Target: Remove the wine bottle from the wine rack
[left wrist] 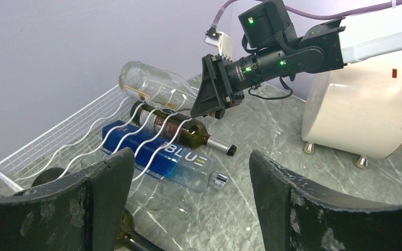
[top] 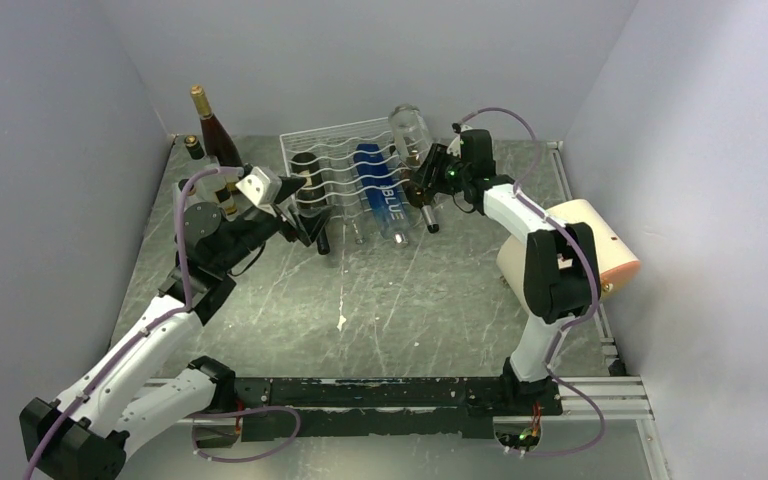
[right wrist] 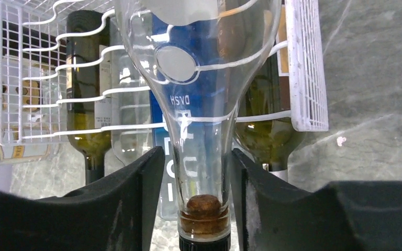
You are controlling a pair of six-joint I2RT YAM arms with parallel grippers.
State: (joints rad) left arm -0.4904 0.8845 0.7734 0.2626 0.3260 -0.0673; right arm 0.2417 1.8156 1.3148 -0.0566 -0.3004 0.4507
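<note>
Upper centre, top view: R gripper (top: 423, 182) narrow, clamped on neck of clear wine bottle (top: 412, 130), btl lying atop wine rack (top: 332, 170). L gripper (top: 305, 215) wide, empty.

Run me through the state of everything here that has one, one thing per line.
Clear bottle: corked, lying on top of the wine rack.
Right gripper: closed around that bottle's neck.
Left gripper: open, empty.
Blue bottle: capped, lying in the rack.
Green bottle: lying in the rack, neck sticking out.
Gold-topped bottle: standing upright beside the rack.
</note>
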